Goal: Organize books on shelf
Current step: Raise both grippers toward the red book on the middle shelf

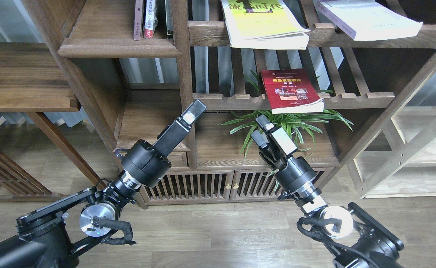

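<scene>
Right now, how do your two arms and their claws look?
Both arms are black with round, thick joints and a shiny silver disc at one joint. Black wrapped cables loop beside those discs. The left claw is a long black block with a pale grey patch near its tip. The right claw has black fingers and a white-grey panel.

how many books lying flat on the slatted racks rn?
3: yellow-green book and white book on the upper rack, red book on the lower rack. Upper rack is cropped, so more may be hidden.
</scene>
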Robot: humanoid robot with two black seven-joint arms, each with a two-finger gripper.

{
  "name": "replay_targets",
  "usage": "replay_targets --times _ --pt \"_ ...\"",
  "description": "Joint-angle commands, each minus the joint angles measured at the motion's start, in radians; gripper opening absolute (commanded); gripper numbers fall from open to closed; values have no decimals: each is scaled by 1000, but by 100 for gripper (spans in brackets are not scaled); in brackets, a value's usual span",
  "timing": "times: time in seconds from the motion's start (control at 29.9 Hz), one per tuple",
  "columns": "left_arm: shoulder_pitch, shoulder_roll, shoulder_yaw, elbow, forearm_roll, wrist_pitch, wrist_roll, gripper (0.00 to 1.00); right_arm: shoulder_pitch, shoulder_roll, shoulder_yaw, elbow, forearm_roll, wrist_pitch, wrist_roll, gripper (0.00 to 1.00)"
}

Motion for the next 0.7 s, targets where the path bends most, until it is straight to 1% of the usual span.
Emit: replay_targets --times 0.0,0.23,0.33,0.53,0.67 --pt "-3 -7 0 9 4 0 0 99 0 0 0 -1 0 0 0 100" --pt "0 -12 2 19 5 0 0 99 0 6 0 0 0 0 2 100" --pt "-1 -41 0 26 7 0 0 99 2 8 2 -1 0 0 5 100" --pt "-5 -59 -16 24 7 0 0 99 20 6 0 0 0 -1 3 100" --pt "-3 -44 2 26 5 0 4 99 39 -11 2 -1 0 -47 2 100"
